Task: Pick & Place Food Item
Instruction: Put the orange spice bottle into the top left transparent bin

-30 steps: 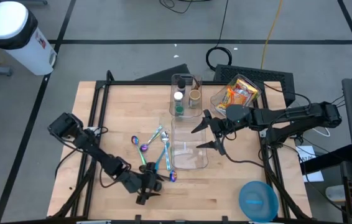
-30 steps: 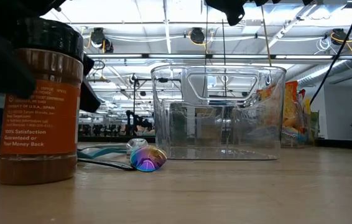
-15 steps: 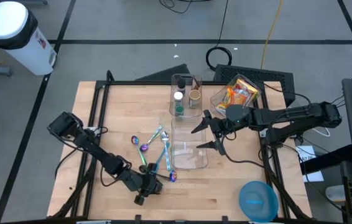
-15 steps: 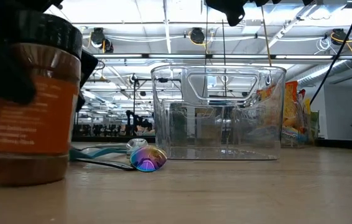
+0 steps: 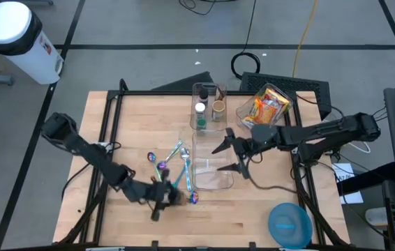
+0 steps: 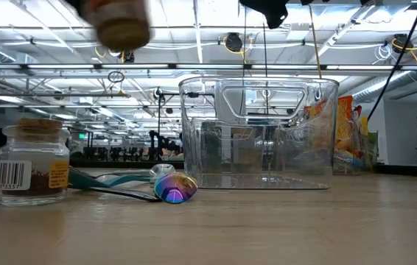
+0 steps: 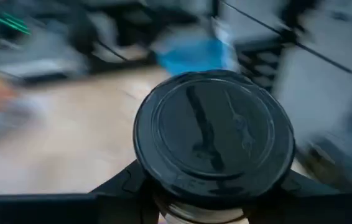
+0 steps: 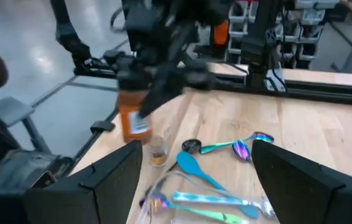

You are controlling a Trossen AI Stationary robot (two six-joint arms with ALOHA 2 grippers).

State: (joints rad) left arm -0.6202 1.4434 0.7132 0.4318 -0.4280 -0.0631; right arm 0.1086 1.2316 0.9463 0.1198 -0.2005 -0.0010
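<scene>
The clear plastic bin [image 5: 212,162] stands near the middle of the wooden worktop [image 5: 128,125], and everything else can be placed from it. The left claw [image 5: 162,198] is off the bin's near-left corner, pinching a spice jar [image 8: 132,118] with an orange label and a black lid [image 7: 213,134]; in the low view the jar's base [image 6: 122,23] hangs well above the worktop, so the jar is lifted clear of it. In the left wrist view the lid fills the space between the two dark fingers [image 7: 70,202], which press against the jar's sides. The right claw [image 5: 229,155] hovers over the bin's right edge with its fingers spread wide and nothing between them. A small cork-topped jar [image 6: 33,159] sits on the worktop to the left of the bin, near the held jar. Several iridescent spoons [image 5: 176,164] lie scattered just beside the bin's left wall, one bowl [image 6: 173,187] showing up close in the low view. Behind the bin, a second clear container [image 5: 209,104] holds small bottles, and to the right of that a tilted clear tub [image 5: 266,106] holds colourful snack packets. A blue bowl [image 5: 289,224] rests at the worktop's near-right corner, well apart from the bin.
</scene>
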